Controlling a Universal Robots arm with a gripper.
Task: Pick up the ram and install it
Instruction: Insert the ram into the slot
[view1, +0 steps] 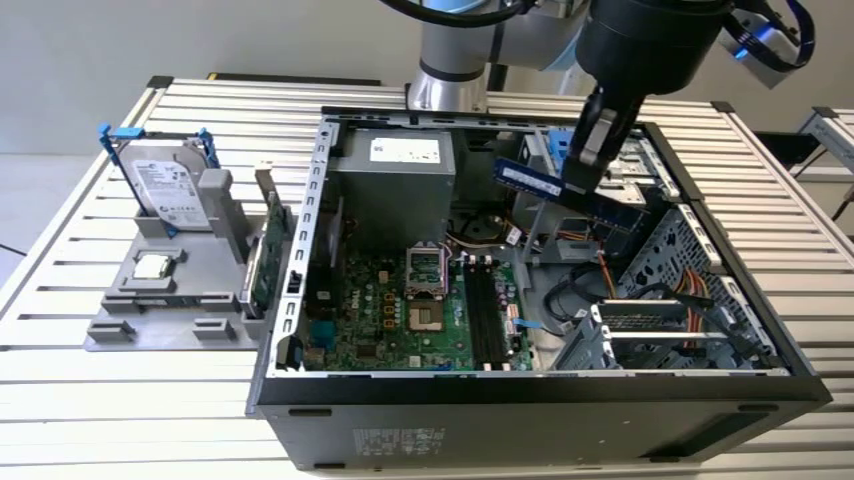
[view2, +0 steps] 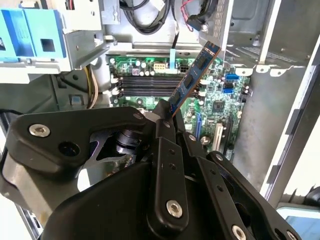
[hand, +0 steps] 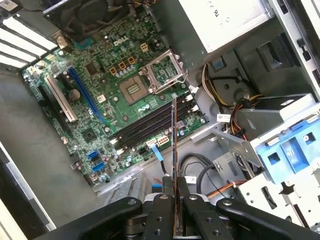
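Note:
My gripper (view1: 583, 178) hangs over the back right of the open computer case (view1: 534, 385) and is shut on the ram (view1: 550, 187), a thin bluish-green stick held on edge and slanted. In both wrist views the black fingers clamp the ram near its middle, and one end of it juts out toward the green motherboard (hand: 100, 100). The gripper (view2: 167, 119) (hand: 175, 200) holds the stick above the board. The dark memory slots (view1: 483, 318) (view2: 144, 83) (hand: 149, 126) lie below, beside the processor socket (hand: 131, 90), with a gap between them and the stick.
A grey power supply (view1: 400, 165) stands at the case's back. A metal drive cage (view1: 667, 330) and bundled cables (view1: 587, 290) fill the exterior view's right. On the table at the exterior view's left stand a silver hard drive in a blue frame (view1: 174, 190) and a green expansion card (view1: 274, 245).

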